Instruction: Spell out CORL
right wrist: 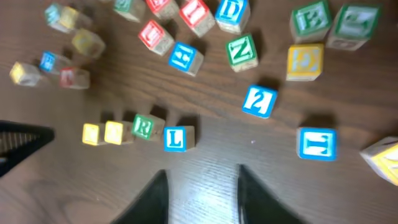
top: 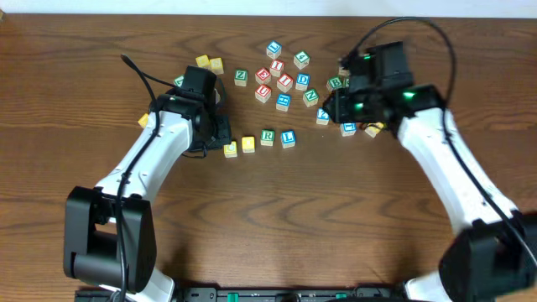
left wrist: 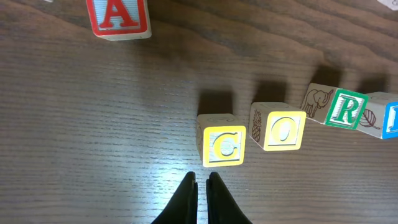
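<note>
Four blocks lie in a row on the wooden table: yellow C point(top: 230, 149), yellow O point(top: 248, 144), green R point(top: 267, 137) and blue L point(top: 288, 138). In the left wrist view the C point(left wrist: 224, 146), O point(left wrist: 284, 130) and R point(left wrist: 345, 110) show, with the L point(left wrist: 392, 118) cut off at the edge. My left gripper point(left wrist: 202, 180) is shut and empty, just short of the C, not touching it; it sits left of the row overhead point(top: 220, 138). My right gripper point(right wrist: 202, 177) is open and empty, near the L point(right wrist: 175, 139); overhead it is right of the row point(top: 329, 107).
A cluster of loose letter blocks point(top: 281, 80) lies behind the row. Two yellow blocks point(top: 210, 63) lie back left. A red A block point(left wrist: 118, 15) is beyond the C. A blue 2 block point(right wrist: 259, 101) and another blue block point(right wrist: 317, 144) lie near my right gripper.
</note>
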You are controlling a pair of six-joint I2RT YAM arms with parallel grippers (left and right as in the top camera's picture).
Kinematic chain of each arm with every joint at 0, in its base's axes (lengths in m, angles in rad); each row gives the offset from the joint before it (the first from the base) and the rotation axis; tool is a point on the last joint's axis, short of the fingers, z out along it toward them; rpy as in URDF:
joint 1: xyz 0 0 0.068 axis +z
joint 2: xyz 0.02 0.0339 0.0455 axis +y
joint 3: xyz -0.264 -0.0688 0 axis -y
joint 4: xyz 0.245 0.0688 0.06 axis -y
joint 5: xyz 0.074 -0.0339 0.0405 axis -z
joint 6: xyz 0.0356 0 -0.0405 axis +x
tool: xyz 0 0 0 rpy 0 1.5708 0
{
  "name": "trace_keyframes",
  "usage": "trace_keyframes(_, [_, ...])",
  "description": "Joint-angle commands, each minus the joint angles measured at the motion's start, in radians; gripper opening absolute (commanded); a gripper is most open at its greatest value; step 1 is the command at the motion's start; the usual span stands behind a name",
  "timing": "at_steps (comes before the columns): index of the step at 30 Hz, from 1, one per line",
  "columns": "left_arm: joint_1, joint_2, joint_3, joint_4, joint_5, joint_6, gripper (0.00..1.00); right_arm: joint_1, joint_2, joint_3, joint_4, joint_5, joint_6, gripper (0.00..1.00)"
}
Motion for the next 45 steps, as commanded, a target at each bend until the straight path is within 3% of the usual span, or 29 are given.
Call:
trace_keyframes(1, [0.056, -0.015, 0.003, -0.003, -0.01, 0.024, 0.07, 0.046, 0.066, 0.018, 0.029, 0.062, 0.109, 0.13])
trace_keyframes(5, [0.146, -0.027, 0.004, -0.016, 0.048, 0.043, 0.07, 0.08, 0.146, 0.018, 0.064, 0.085, 0.145, 0.01])
trace_keyframes(11, [0.156, -0.003, -0.05, -0.017, 0.102, 0.045, 0.07, 0.104, 0.279, 0.018, 0.089, 0.095, 0.15, 0.01])
trace_keyframes(20, [0.156, 0.008, -0.176, 0.105, 0.132, 0.003, 0.07, 0.152, 0.37, 0.018, 0.151, 0.095, 0.143, 0.01])
trace_keyframes(45, [0.058, 0.069, -0.181, 0.235, 0.158, -0.037, 0.07, 0.164, 0.376, 0.018, 0.138, 0.095, 0.142, 0.01])
